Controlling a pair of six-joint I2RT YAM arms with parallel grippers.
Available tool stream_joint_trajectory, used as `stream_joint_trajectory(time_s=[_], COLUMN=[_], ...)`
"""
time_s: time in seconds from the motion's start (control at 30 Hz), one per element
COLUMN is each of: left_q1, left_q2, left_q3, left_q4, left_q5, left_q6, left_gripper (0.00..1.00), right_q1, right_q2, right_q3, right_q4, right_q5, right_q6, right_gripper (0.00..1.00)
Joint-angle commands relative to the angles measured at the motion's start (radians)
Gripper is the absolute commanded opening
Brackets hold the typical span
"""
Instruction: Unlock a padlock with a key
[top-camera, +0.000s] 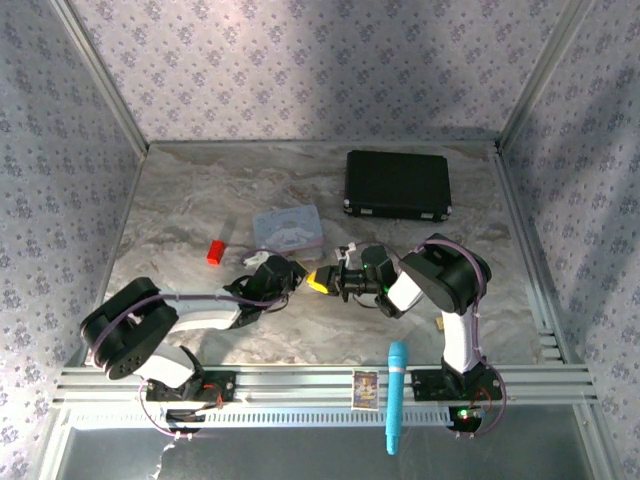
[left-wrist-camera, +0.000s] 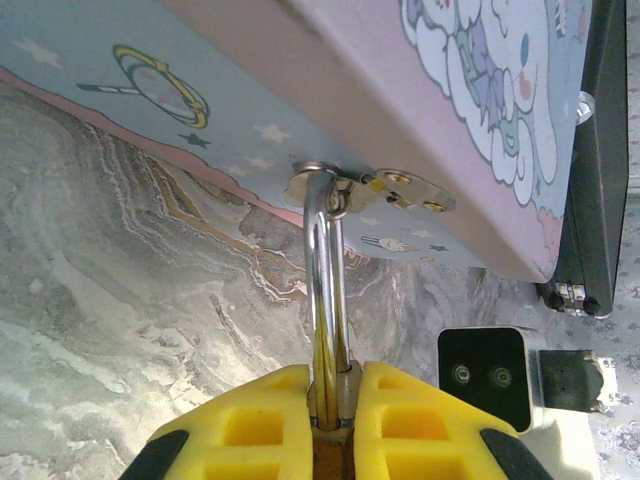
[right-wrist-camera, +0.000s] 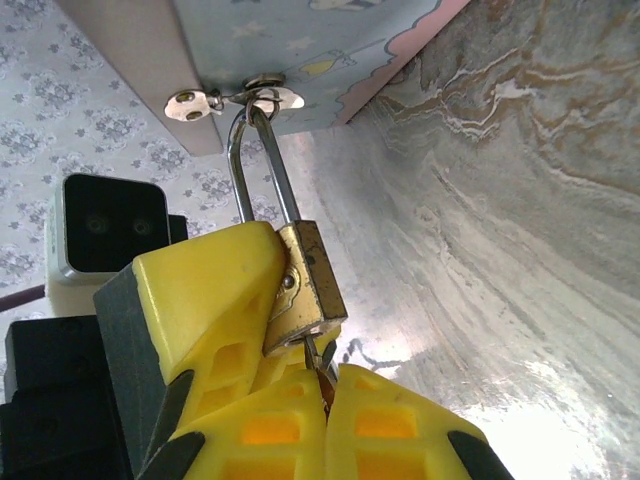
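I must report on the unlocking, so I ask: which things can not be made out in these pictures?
- Key: right wrist view, nearly all hidden between the right gripper fingers.
- Padlock: left wrist view, its body buried between the left gripper fingers.
- Both, top view: too small, covered by the grippers.

The middle of the table (top-camera: 190, 200) is blocked. The left gripper (left-wrist-camera: 335, 385) is clamped on the padlock (right-wrist-camera: 312, 285) and the right gripper (right-wrist-camera: 320, 385) on the key (right-wrist-camera: 314, 352) at its underside, so no passage is left between them. The shackle is hooked to the tin (top-camera: 288, 228), which stands just behind. A red block (top-camera: 215, 252) lies left of the tin, and a black case (top-camera: 397, 185) stands at the far right. Free room is offered at the far left (bare marble) and between tin and case.
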Motion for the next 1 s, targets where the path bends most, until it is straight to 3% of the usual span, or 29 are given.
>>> stream_joint_trajectory(time_s=[0.0,0.23,0.5,0.63,0.9,0.97], left_q1=[-0.044,-0.047,-0.097,-0.109,-0.106,-0.104], left_q2=[-0.046,-0.06,-0.052,-0.079,-0.135,-0.141], left_q3=[-0.011,0.037,0.008,-0.007,-0.028,-0.029], left_q4=[-0.033,-0.098,-0.034,-0.01,-0.017,-0.023], left_q5=[0.083,0.135,0.102,0.084,0.077,0.073], left_q6=[0.007,0.014,-0.028,-0.036,-0.04,-0.039], left_gripper=[0.0,0.0,0.0,0.0,0.0,0.0], right_q1=[-0.019,0.018,-0.022,-0.027,-0.074,-0.07], right_q2=[-0.039,-0.107,-0.004,0.016,0.017,-0.001], right_q3=[0.036,0.065,0.091,0.116,0.075,0.061], right_q4=[0.062,-0.147,0.116,0.111,0.086,0.052], right_q5=[0.08,0.094,0.092,0.103,0.116,0.11], right_q6=[0.055,-0.169,0.109,0.21,0.209,0.178], right_gripper=[0.0,0.0,0.0,0.0,0.0,0.06])
